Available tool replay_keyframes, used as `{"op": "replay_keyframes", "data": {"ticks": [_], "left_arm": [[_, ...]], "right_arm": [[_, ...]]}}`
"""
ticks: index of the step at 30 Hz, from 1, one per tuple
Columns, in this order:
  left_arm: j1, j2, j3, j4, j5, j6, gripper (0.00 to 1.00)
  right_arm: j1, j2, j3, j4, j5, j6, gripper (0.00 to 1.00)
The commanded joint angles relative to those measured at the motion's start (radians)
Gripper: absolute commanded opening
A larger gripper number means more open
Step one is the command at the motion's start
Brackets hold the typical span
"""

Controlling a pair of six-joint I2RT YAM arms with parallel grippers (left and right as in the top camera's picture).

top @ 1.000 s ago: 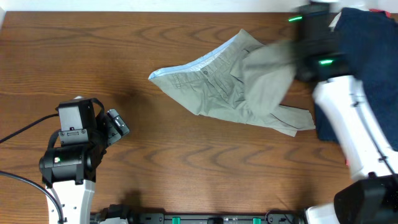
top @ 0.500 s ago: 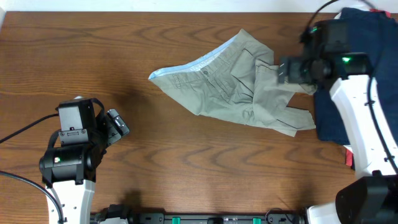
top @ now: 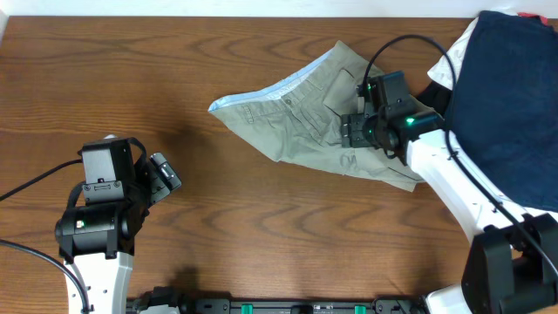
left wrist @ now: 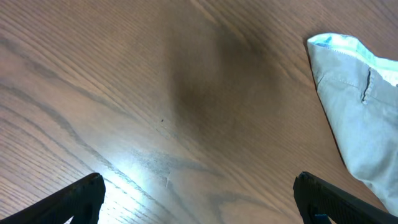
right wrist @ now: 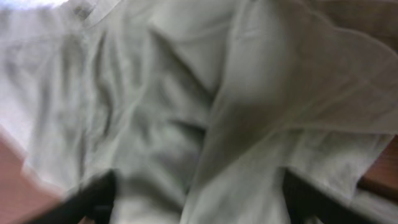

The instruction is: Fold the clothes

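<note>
Apparently spread, right fingers [right wrist: 93, 196] hover over the shorts [top: 296, 118]; left fingers [left wrist: 81, 196], spread, face open table [left wrist: 186, 112] beside the waistband edge [left wrist: 336, 43].

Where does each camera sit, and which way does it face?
Overhead: above the table, facing down on the shorts; left arm and right arm show.
Left wrist: on the left arm, facing bare table and a shorts corner; left pincer tips at bottom.
Right wrist: close over the shorts, fabric filling it; right pincer tips in bottom corners.
Shared: shorts in all three.
</note>
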Motion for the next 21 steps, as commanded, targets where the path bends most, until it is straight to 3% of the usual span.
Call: {"op": "replay_keyframes", "data": {"ticks": [1,2,3,7,12,17,21], "left_arm": [[0.004,0.000,0.020,-0.002,-0.015,-0.005,0.98],[0.004,0.000,0.020,-0.002,-0.015,-0.005,0.98],[0.004,0.000,0.020,-0.002,-0.015,-0.005,0.98],[0.004,0.000,0.020,-0.002,-0.015,-0.005,0.98],[0.004,0.000,0.020,-0.002,-0.015,-0.005,0.98],[0.004,0.000,0.020,-0.002,-0.015,-0.005,0.98],[0.004,0.000,0.020,-0.002,-0.015,-0.005,0.98]], "right_arm": [[0.009,0.028,-0.037,0.061,0.077,0.092,0.27],[0.009,0.032,-0.039,0.080,0.105,0.102,0.11],[0.007,0.032,-0.038,0.101,0.130,0.103,0.01],[-0.003,0.031,0.048,0.151,0.140,0.035,0.01],[0.003,0.031,0.299,0.115,0.105,-0.108,0.01],[0.018,0.031,0.504,0.090,0.077,-0.319,0.01],[-0.011,0.031,0.556,-0.061,0.287,-0.335,0.01]]}}
